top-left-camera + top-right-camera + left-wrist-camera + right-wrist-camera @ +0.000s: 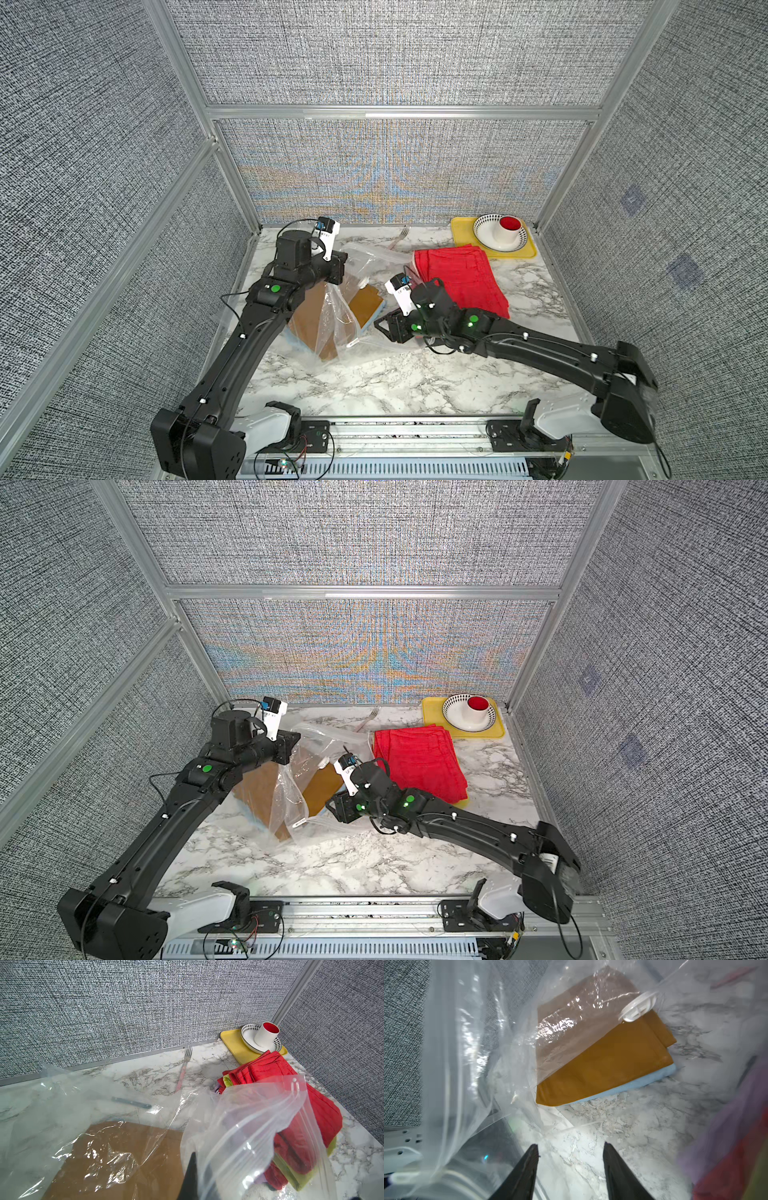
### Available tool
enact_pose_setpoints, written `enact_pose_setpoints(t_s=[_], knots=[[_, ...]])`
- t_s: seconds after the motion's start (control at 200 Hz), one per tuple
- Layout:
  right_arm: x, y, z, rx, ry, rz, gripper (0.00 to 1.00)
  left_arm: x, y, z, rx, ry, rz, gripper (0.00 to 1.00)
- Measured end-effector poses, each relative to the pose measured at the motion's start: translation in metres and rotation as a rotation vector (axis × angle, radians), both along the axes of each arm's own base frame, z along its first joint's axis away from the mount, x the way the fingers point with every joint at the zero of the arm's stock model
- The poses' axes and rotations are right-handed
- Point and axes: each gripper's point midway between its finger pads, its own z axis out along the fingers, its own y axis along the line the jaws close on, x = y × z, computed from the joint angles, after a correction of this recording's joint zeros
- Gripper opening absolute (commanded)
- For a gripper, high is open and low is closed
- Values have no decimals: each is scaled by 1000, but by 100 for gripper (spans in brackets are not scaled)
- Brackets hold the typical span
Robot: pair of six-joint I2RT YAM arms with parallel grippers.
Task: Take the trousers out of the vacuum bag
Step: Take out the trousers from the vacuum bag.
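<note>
My left end effector (337, 270) is clamped tight on the zip edge of the vacuum bag (259, 1126), holding its mouth lifted off the counter (415, 382). My right end effector (571, 1145) is about half open with nothing between its jaws, low at that mouth. The orange trousers (602, 1068) lie folded inside, flat on the light blue trousers (660, 1075), a little ahead of the right fingertips and near the white valve (638, 1008). The red trousers (461, 278) are already out, stacked just beside my right wrist. I judge the orange pair is next: go in low along the counter, take only its near folded edge, avoid pinching plastic or blue cloth, then draw straight back
</note>
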Motion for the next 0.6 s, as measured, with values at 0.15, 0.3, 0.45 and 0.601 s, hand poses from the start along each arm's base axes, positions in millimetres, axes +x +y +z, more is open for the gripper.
enact_pose_setpoints(t_s=[0.15, 0.3, 0.45, 0.601], knots=[[10, 19, -42, -34, 62, -21, 49, -10, 0, 1, 4, -13, -17, 0], [25, 48, -59, -33, 83, -40, 49, -11, 0, -9, 12, 3, -21, 0], [37, 71, -74, -35, 82, -61, 49, -5, -3, -15, 3, 13, -13, 0], [37, 79, -95, -54, 113, -75, 49, 2, -3, -20, -3, 27, 6, 0]])
